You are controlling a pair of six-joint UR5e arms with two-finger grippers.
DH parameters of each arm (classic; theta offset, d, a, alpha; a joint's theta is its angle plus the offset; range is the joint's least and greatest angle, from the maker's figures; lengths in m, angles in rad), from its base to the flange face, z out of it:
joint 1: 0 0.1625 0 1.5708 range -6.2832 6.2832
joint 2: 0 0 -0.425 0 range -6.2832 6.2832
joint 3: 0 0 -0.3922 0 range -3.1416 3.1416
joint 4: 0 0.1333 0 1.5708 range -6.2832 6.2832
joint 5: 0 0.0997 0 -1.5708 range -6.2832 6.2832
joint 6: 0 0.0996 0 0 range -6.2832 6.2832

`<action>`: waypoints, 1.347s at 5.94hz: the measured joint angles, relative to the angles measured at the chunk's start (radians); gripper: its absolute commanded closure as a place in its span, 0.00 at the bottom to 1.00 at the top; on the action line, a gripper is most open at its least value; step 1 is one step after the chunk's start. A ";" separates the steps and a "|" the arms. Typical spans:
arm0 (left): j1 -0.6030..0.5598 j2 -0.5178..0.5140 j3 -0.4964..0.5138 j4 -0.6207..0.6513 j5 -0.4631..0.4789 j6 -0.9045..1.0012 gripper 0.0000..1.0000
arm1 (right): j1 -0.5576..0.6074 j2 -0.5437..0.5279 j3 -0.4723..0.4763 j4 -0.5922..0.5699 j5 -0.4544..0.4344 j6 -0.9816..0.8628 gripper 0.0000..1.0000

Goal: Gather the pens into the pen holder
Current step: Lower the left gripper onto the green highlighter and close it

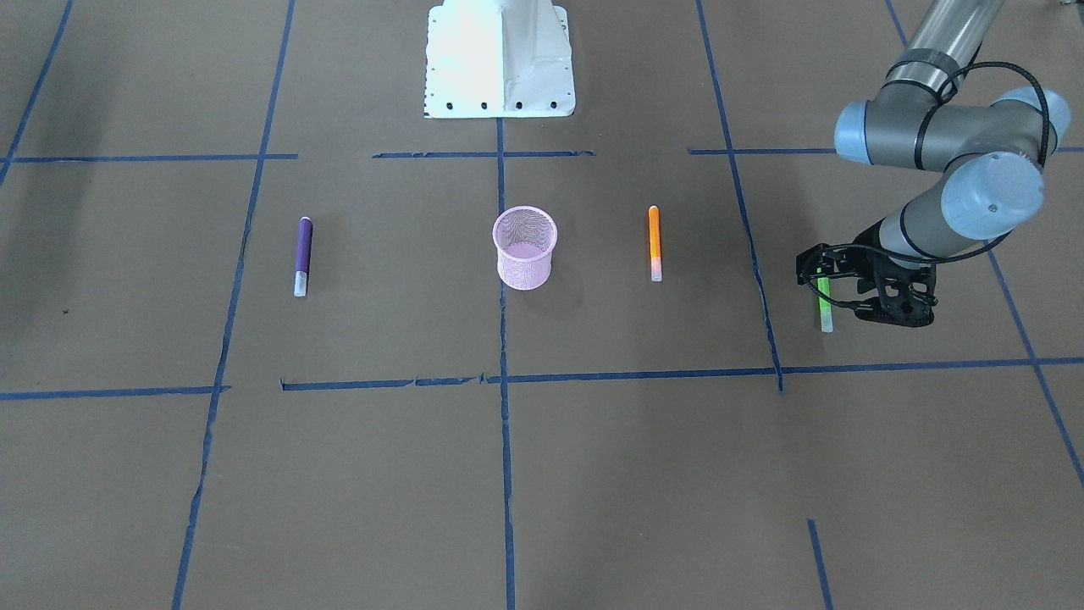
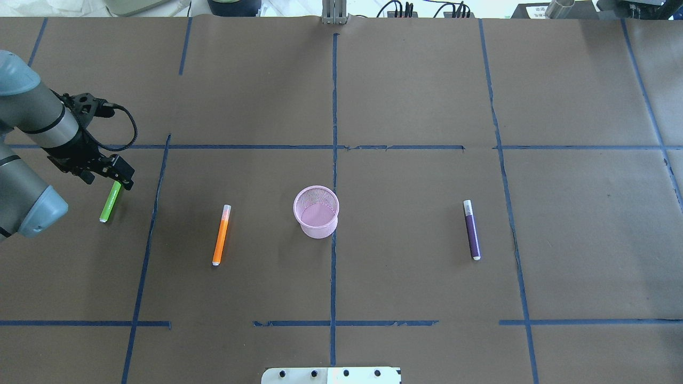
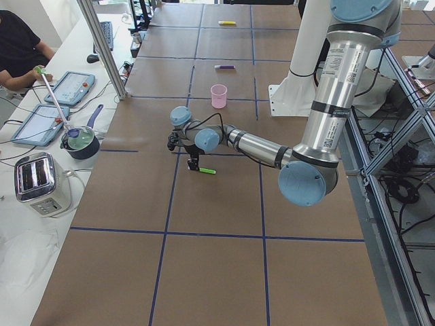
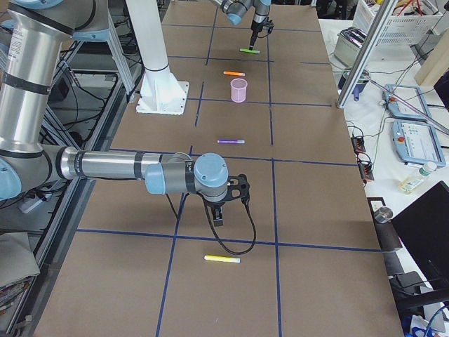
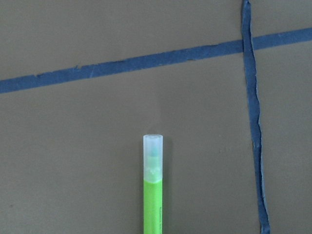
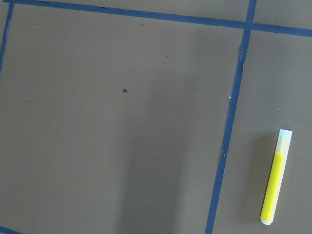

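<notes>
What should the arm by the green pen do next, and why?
Probably pinch the green pen firmly and lift it a little. The left gripper sits at that pen's end, the pen lies flat on the table, and the pink pen holder looks empty.

Brown table (image 2: 427, 80), gridded in blue tape (image 2: 334, 96). On the side bench: a white toaster (image 3: 39, 182), a dark lidded pot (image 3: 80, 140), a tablet (image 3: 70, 87), and a person (image 3: 17, 47) in black.
</notes>
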 measured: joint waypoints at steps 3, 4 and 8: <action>0.016 -0.013 0.053 -0.051 0.035 -0.004 0.19 | -0.005 -0.001 -0.003 0.002 0.020 -0.003 0.00; 0.017 -0.013 0.059 -0.055 0.039 -0.004 0.25 | -0.006 -0.001 -0.003 0.003 0.021 -0.003 0.00; 0.019 -0.013 0.078 -0.056 0.041 0.001 0.91 | -0.007 0.001 -0.004 0.003 0.021 -0.006 0.00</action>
